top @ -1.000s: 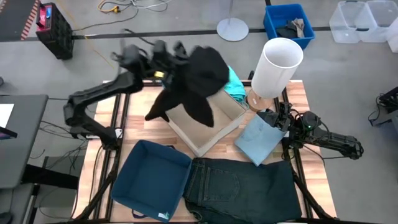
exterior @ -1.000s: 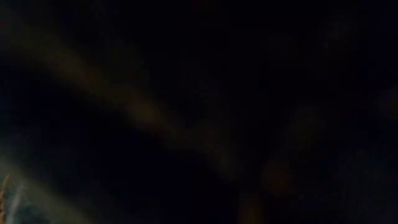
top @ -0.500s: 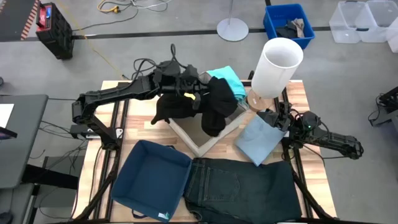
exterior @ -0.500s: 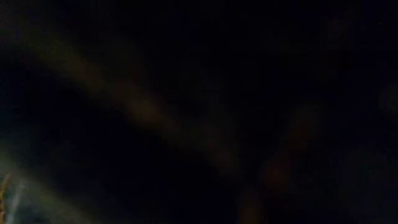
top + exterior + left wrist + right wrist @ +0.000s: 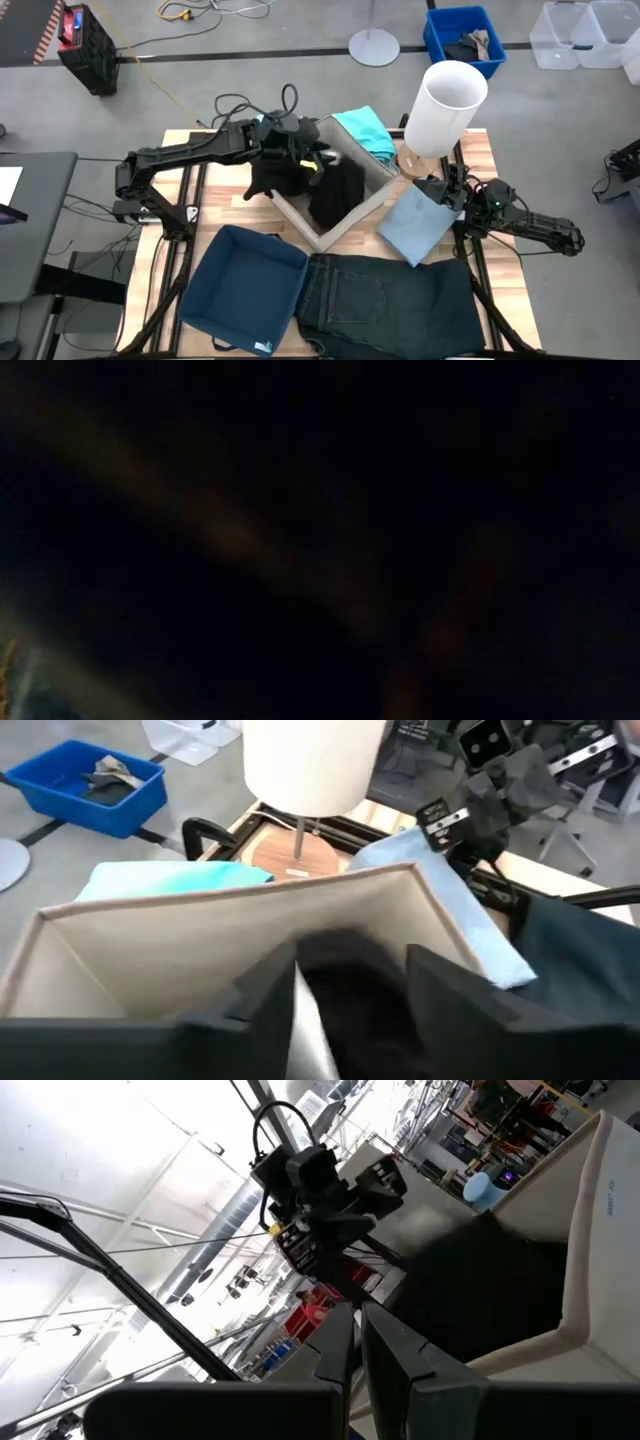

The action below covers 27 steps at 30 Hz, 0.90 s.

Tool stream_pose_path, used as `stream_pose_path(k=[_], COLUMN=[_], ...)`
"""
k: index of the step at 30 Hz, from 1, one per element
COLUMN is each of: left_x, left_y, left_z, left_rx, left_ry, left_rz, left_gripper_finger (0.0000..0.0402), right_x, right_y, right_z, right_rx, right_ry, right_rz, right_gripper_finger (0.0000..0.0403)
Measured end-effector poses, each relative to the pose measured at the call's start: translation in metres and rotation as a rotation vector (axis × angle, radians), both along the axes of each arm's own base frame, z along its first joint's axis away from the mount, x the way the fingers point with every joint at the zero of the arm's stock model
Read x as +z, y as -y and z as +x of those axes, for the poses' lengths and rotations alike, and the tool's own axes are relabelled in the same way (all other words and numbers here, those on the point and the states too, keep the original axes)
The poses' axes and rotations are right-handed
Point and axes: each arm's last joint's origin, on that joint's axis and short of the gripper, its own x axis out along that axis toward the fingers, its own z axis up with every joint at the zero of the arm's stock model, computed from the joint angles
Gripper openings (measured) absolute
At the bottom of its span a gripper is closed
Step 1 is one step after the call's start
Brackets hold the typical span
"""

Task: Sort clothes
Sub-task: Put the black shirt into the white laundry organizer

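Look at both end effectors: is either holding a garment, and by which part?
Neither shows a clear hold. The left end effector stands open over the black garment in the beige fabric box. The right end effector grips nothing visible.

The beige fabric box (image 5: 372,192) sat at the middle of the surface (image 5: 478,150), with the black garment (image 5: 330,190) partly inside it and partly draped over its left wall, where the left gripper (image 5: 300,157) was. The turquoise garment (image 5: 365,131) lay just behind the box, the lamp (image 5: 445,105) to its right, and the pale blue garment (image 5: 415,222) right of the box beside the right gripper (image 5: 442,192). Nearer the front edge, the navy fabric box (image 5: 245,290) stood left of the jeans (image 5: 395,305), the two just beside each other.
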Motion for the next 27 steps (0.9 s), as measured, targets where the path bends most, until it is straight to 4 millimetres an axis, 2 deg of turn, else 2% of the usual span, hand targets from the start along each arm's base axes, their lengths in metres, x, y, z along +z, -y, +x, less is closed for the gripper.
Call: stream_pose_path(k=[3, 6, 13, 18, 22, 27], left_x=[-0.001, 0.001, 0.011, 0.006, -0.001, -0.008], left_y=[0.004, 0.008, 0.019, 0.024, 0.027, 0.031], left_z=[0.001, -0.009, -0.063, -0.094, -0.106, -0.107], left_rx=[-0.017, 0.003, 0.229, 0.366, 0.42, 0.395], left_ry=[-0.01, -0.053, -0.252, -0.414, -0.533, -0.582], left_rz=[0.003, -0.032, -0.073, -0.144, -0.198, -0.225], left_gripper_finger=[0.0245, 0.0264, 0.0237, 0.0218, 0.0216, 0.0216], right_x=[0.0, 0.0, 0.0, 0.0, 0.0, 0.0], right_y=[0.0, 0.0, 0.0, 0.0, 0.0, 0.0], right_z=[0.0, 0.0, 0.0, 0.0, 0.0, 0.0], right_rx=[0.0, 0.0, 0.001, 0.001, 0.001, 0.001], right_ry=[0.0, 0.0, 0.003, 0.003, 0.001, 0.0], right_rz=[0.0, 0.0, -0.001, -0.001, -0.001, -0.001], right_gripper_finger=[0.0047, 0.0047, 0.0047, 0.0047, 0.0047, 0.0047])
